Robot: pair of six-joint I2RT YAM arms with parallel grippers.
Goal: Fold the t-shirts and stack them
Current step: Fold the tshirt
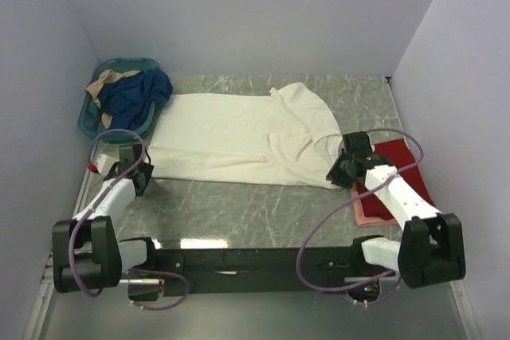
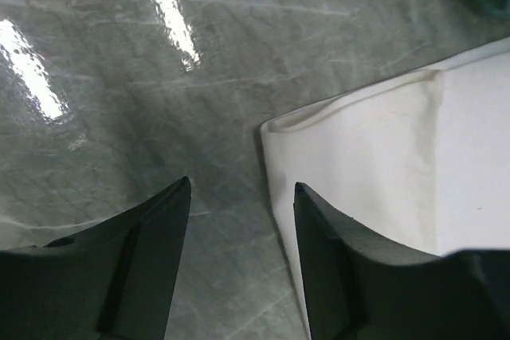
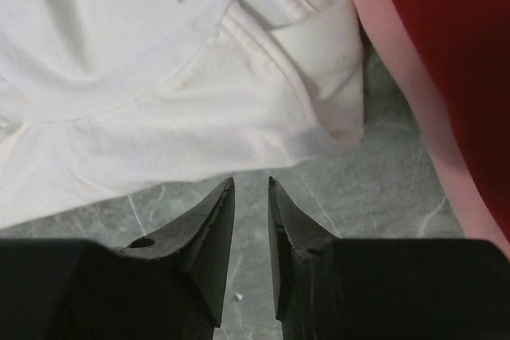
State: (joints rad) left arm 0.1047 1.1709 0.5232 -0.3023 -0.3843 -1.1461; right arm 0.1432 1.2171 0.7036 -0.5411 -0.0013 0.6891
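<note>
The large cream-white t-shirt (image 1: 239, 137) lies across the middle of the table, its near side folded in over the body, neck to the right. A folded red t-shirt (image 1: 402, 166) lies on a pink one (image 1: 370, 212) at the right. My left gripper (image 1: 137, 173) is open and empty at the white shirt's near-left hem corner (image 2: 374, 157), with one finger (image 2: 335, 252) over the cloth edge. My right gripper (image 1: 341, 168) hovers just off the white shirt's near-right shoulder corner. Its jaws stand narrowly apart with nothing between them (image 3: 251, 185). The red (image 3: 462, 53) and pink (image 3: 390, 53) tees lie to its right.
A teal plastic basket (image 1: 94, 121) at the back left holds blue (image 1: 135, 93) and tan cloth. Grey walls close in the table on the left, back and right. Bare marble tabletop (image 1: 239, 209) runs between the white shirt and the arm bases.
</note>
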